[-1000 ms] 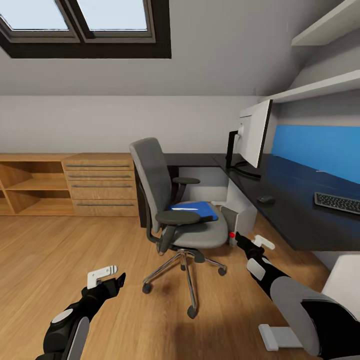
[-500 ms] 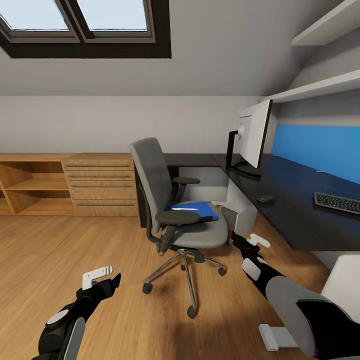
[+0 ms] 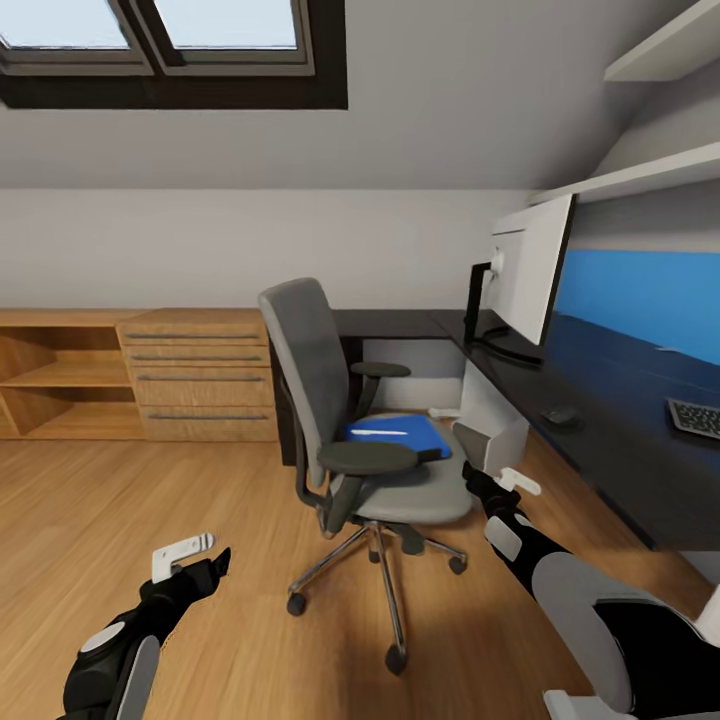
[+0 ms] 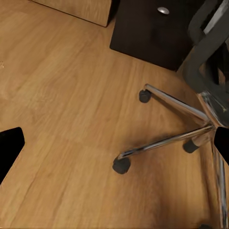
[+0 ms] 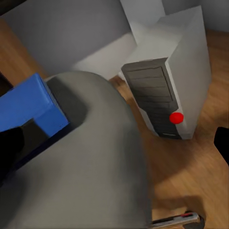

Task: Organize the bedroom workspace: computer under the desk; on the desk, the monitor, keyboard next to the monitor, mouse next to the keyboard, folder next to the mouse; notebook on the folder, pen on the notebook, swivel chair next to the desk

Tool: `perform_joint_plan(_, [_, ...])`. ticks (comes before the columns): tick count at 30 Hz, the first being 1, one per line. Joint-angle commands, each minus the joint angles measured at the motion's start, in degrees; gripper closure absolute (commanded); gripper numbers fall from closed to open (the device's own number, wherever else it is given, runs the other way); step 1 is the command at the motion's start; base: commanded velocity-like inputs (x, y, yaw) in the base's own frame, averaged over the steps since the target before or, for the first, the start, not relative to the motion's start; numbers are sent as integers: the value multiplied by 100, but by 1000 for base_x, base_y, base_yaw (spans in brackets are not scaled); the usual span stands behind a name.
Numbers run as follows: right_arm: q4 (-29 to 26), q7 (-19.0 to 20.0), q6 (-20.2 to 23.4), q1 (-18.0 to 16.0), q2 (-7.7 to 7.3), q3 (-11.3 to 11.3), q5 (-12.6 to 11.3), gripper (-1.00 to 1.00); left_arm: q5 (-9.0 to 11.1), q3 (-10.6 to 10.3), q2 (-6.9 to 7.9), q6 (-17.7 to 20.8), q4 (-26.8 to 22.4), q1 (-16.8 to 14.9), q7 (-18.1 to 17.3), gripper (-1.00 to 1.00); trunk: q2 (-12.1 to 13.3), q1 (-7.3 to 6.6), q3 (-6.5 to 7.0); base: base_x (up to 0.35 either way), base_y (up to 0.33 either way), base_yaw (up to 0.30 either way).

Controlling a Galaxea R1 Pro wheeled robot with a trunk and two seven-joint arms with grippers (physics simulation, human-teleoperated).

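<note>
The grey swivel chair [image 3: 372, 470] stands on the wood floor left of the dark desk [image 3: 625, 445]. A flat blue folder [image 3: 397, 438] lies on its seat with a white pen [image 3: 378, 432] on top; I cannot make out a separate notebook. The monitor [image 3: 535, 272], the mouse [image 3: 561, 415] and the keyboard [image 3: 696, 418] are on the desk, and the grey computer tower [image 3: 492, 432] stands under it. My right gripper [image 3: 468, 478] is open at the seat's right edge, close to the folder [image 5: 29, 109] and the tower [image 5: 168, 98]. My left gripper [image 3: 216, 560] hangs open over the floor, left of the chair's chrome legs [image 4: 168, 139].
A wooden drawer unit [image 3: 200, 372] and open shelves [image 3: 60, 375] line the back wall. White wall shelves [image 3: 640, 172] hang above the desk. The chair's castors [image 4: 121, 165] spread over the floor between my arms.
The whole view has shifted as the camera moved nearer the chair. My right gripper has crept toward the seat's edge, and my left arm has sunk a little.
</note>
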Motion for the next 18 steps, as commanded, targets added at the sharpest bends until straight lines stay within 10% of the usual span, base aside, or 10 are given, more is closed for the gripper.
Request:
perform_joint_plan(1, [4, 5, -19, -4, -3, 3, -17, -100, 69, 91, -6, 32, -7, -5, 16, -100, -2, 2, -6, 298, 7, 0])
perform_joint_plan(18, [12, 9, -21, -4, -69, -12, -164, -100, 73, 295, -10, 32, -7, -4, -2, -100, -2, 2, -6, 192, 1, 0])
